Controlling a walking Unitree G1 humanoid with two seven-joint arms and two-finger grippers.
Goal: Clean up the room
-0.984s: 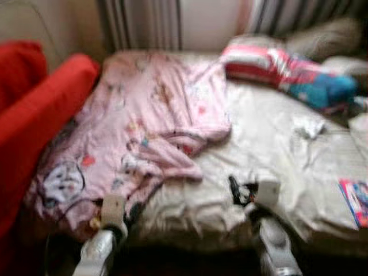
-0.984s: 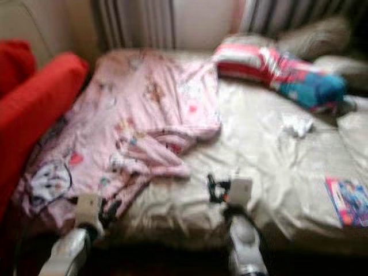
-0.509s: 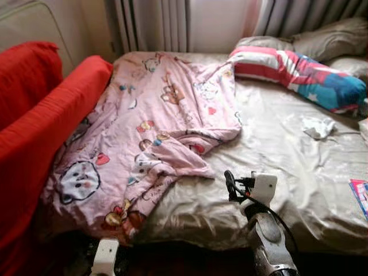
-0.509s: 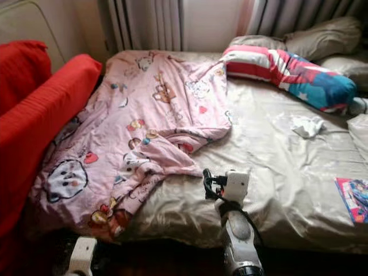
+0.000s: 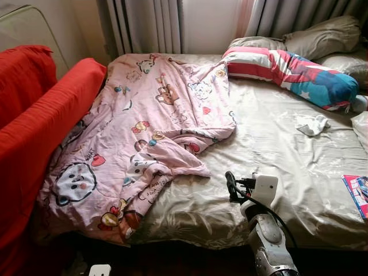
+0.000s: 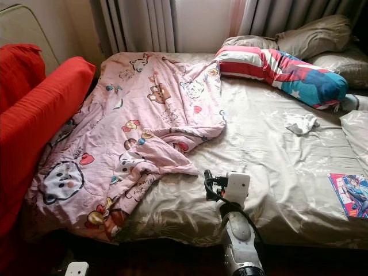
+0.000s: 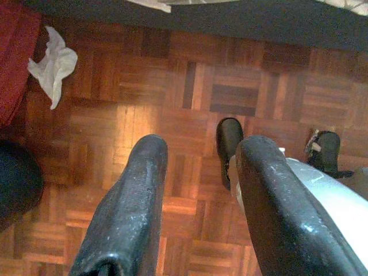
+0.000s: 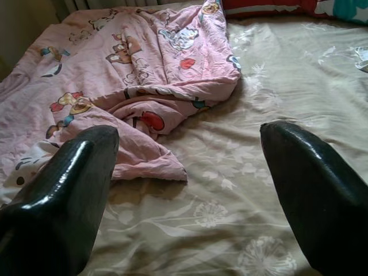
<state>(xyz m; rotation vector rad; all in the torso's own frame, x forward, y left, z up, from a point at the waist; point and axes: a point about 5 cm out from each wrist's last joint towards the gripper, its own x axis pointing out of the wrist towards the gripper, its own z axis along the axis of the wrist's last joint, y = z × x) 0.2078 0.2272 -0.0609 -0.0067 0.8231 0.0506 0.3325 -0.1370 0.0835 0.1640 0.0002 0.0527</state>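
right gripper [image 8: 184,190] released, fingers spread wide over the bed [image 5: 299,167] | pink blanket [image 5: 149,132] lies crumpled on bed's left half | I'd grab its loose folded corner, not the sheet | left gripper [image 7: 195,190] released, hanging over floor

Right gripper [image 8: 187,190]: arm raised forward, fingers spread wide. Left gripper [image 7: 195,190]: arm hanging low, fingers parted.

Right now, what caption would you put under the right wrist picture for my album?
The open right tool hovers over the beige sheet beside a crumpled pink cartoon blanket.
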